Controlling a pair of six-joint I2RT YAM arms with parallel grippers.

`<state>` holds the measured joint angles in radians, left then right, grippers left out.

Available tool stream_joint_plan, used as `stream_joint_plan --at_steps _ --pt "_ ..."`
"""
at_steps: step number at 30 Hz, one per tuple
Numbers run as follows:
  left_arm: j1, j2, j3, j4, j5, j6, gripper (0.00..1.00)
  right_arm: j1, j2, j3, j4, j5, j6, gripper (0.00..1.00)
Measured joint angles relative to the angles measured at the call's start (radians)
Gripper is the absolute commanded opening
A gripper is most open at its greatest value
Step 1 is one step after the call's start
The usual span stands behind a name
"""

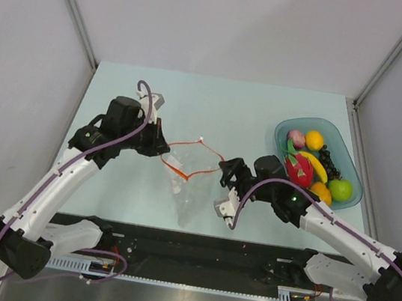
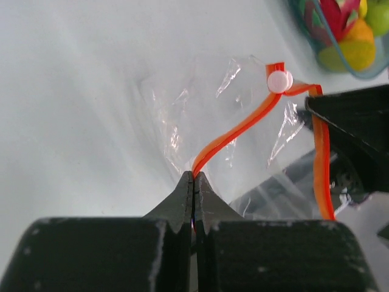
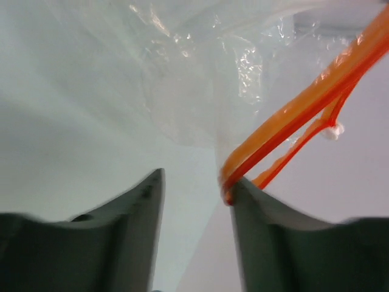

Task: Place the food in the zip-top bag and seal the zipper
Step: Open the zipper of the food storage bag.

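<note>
Over the tabletop [image 1: 252, 113], from the top camera: zip-top bag [image 1: 187, 194] held up near the middle, between the two arms, mouth spread wide so that the zipper [image 1: 212, 153] forms an orange-red loop. At the loop's left corner, left tool [image 1: 161, 154]; at its right corner, right tool [image 1: 222, 170]. Off to the right, well apart from the bag, a translucent teal bowl [image 1: 342, 145] holding all the food [image 1: 318, 168] — banana, orange and yellow rounds, red piece with green leaves, green ball, pinkish ball, dark cluster.

From the left wrist: fingers pressed fully together, pinching the end of the zipper between their tips. Strip curving up and away to a small white slider [image 2: 279, 81], then bending down beside the right tool. Clear film crumpled behind, hanging from the zipper. Bowl and fruit just visible at top right.

From the right wrist: fingers apart with a clear gap, clamped on nothing — folded zipper end merely touching the inner tip of the finger on the view's right, bag film blurred beyond.
</note>
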<state>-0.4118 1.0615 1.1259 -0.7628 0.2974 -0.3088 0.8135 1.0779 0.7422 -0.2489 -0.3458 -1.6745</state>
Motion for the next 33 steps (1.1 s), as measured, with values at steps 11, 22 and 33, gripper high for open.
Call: stream_joint_plan --at_steps 11,22,33 --pt "-0.182 0.083 0.051 0.104 -0.253 -0.090 0.00 -0.101 -0.112 0.209 -0.151 -0.071 0.475 1.00" --pt "-0.379 0.225 0.182 0.125 -0.463 -0.031 0.00 -0.483 0.075 0.468 -0.198 -0.306 1.613 0.95" --pt "-0.396 0.274 0.269 0.105 -0.610 0.024 0.00 -0.342 0.232 0.374 0.014 -0.344 2.276 0.91"
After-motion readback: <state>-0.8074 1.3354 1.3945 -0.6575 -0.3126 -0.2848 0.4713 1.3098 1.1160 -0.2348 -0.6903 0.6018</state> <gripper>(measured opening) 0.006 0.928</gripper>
